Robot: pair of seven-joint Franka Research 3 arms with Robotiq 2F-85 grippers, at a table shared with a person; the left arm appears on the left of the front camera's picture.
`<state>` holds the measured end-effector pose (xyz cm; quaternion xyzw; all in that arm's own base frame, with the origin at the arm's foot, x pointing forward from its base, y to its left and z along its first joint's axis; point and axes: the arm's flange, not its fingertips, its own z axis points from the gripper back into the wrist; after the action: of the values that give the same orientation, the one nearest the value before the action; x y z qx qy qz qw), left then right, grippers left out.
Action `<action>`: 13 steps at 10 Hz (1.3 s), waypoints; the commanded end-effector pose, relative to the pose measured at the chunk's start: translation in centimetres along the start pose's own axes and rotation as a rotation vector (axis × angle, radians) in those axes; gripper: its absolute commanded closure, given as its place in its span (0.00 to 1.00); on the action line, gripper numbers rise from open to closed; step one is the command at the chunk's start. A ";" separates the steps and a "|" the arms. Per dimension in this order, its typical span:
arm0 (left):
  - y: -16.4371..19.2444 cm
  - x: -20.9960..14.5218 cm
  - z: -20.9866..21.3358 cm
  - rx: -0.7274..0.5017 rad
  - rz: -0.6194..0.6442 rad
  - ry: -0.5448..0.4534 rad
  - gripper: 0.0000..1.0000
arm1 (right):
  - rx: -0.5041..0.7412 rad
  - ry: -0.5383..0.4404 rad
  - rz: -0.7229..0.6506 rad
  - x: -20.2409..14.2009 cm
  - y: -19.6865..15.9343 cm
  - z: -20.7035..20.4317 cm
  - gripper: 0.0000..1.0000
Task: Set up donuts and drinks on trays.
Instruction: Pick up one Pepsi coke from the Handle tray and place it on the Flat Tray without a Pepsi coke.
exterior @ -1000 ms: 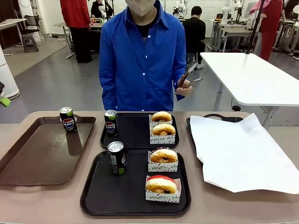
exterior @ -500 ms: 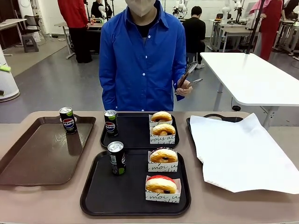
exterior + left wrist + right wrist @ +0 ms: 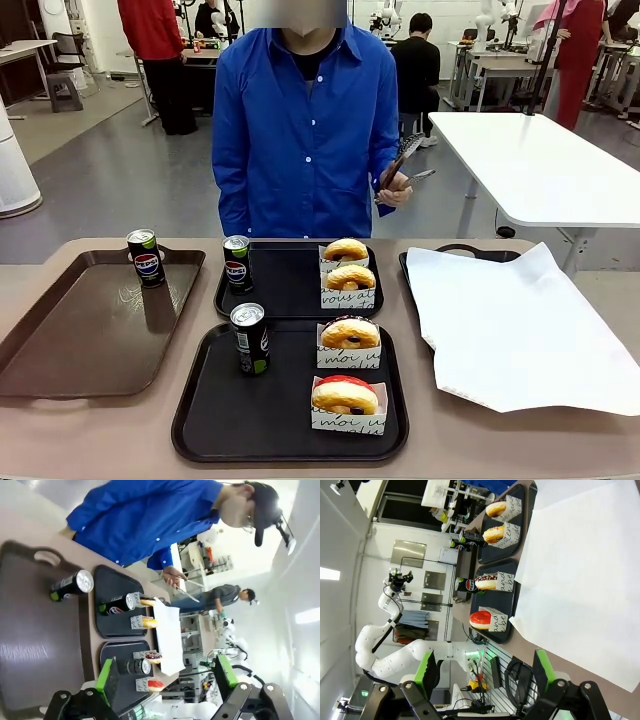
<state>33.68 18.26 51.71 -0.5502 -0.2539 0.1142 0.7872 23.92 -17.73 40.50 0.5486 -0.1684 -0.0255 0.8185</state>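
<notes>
Two black trays lie mid-table. The near tray (image 3: 280, 420) holds a black-and-green can (image 3: 249, 338), a boxed donut (image 3: 350, 335) and a red-iced boxed donut (image 3: 346, 396). On the far tray (image 3: 285, 292) stand a Pepsi can (image 3: 236, 263) and two boxed donuts (image 3: 350, 278). Another Pepsi can (image 3: 146, 257) stands on the brown tray (image 3: 80, 330). My left gripper (image 3: 166, 676) hangs open high over the table's left end with nothing between its fingers. Off to the other side, my right gripper (image 3: 484, 671) is open and bare, near the white paper (image 3: 580, 580).
A person in a blue shirt stands at the far edge holding tongs (image 3: 405, 165) in one hand. A large white paper sheet (image 3: 520, 330) covers a dark tray at the right. A white table (image 3: 545, 165) stands behind.
A green pad at the left edge of the front view rose and left the picture. The cans, donuts and trays have not moved.
</notes>
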 end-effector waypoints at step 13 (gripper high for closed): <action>7.2 1.8 0.9 0.038 0.197 0.226 0.00 | 0.013 -0.007 0.015 0.0 0.0 -0.1 0.00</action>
<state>35.83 22.54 45.58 -0.5646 -0.1051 0.1333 0.8077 23.91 -17.74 40.51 0.5486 -0.1686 -0.0256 0.8185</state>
